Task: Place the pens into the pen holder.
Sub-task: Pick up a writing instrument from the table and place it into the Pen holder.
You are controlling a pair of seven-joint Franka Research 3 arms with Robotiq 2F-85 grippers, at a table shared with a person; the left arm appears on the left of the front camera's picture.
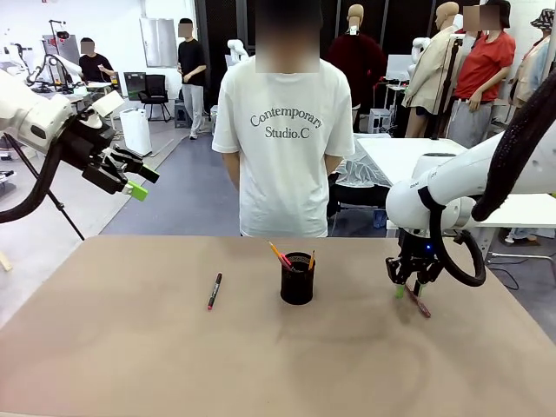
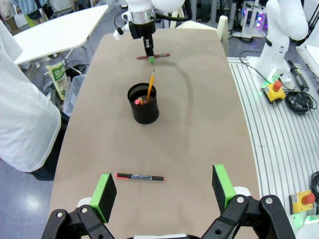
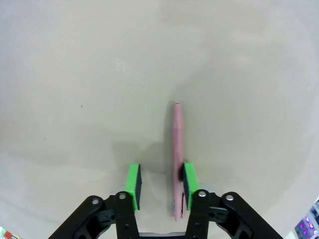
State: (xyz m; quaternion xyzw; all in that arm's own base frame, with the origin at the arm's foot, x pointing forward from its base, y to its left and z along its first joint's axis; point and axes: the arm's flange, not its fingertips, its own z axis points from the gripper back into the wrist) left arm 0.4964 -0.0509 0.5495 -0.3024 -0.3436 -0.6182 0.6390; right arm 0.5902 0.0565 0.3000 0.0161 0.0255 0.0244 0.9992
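A pinkish-red pen (image 3: 178,130) lies flat on the brown table (image 1: 130,356), at about three o'clock from the pen holder (image 1: 297,280) in the front view. The right gripper (image 3: 160,181) is down over the pen, near the middle of it. Its jaws stand partly apart: one green pad (image 3: 188,180) is against the pen, and the other pad (image 3: 133,185) shows a gap, so the pen is not yet clamped.

To do this pick well, both pads should press the pen squarely before any lift. Since the grip sits near the middle, there is no long free end to droop or swing. Lift straight up, carry slowly toward nine o'clock, and tip the pen upright over the rim.

The black mesh holder stands mid-table and already has a yellow pencil (image 1: 311,260) and another stick with a pink end (image 2: 137,101) leaning in it, so aim for the free side. A dark pen with a red end (image 1: 215,291) lies at nine o'clock from the holder.

The left gripper (image 1: 135,178) hangs raised at far nine o'clock, jaws wide apart and empty.

At twelve o'clock stands a person (image 1: 284,139) whose white shirt reads "Contemporary Studio.C". Print on the dark pen is too small to read.
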